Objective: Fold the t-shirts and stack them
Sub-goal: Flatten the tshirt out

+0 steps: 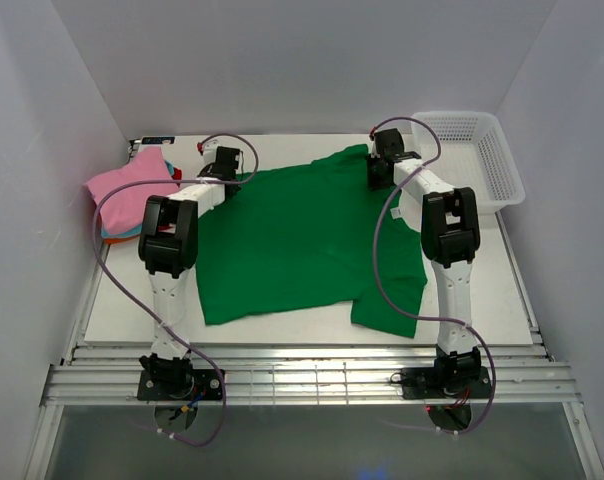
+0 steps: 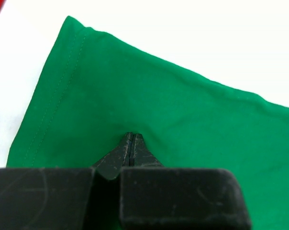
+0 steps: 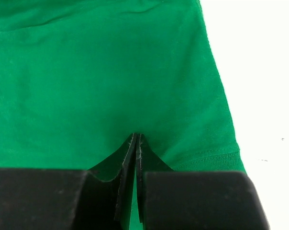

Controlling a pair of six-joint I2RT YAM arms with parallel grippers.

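Top external view: the bench [image 1: 502, 290] carries one green shirt [image 1: 292, 240] spread flat at centre, its body running from left to right. The folded shirts [image 1: 132, 185], pink on top, are stacked at far left, well apart from the white basket [image 1: 482, 150] at far right, in which nothing is visible. The left pincer [image 2: 132, 139] is clamped on cloth by the far-left corner of the hem, the right pincer [image 3: 136, 139] likewise at the far-right corner. The shirt lies nearward of both pincers, so any fold should draw the far edge toward the near edge.
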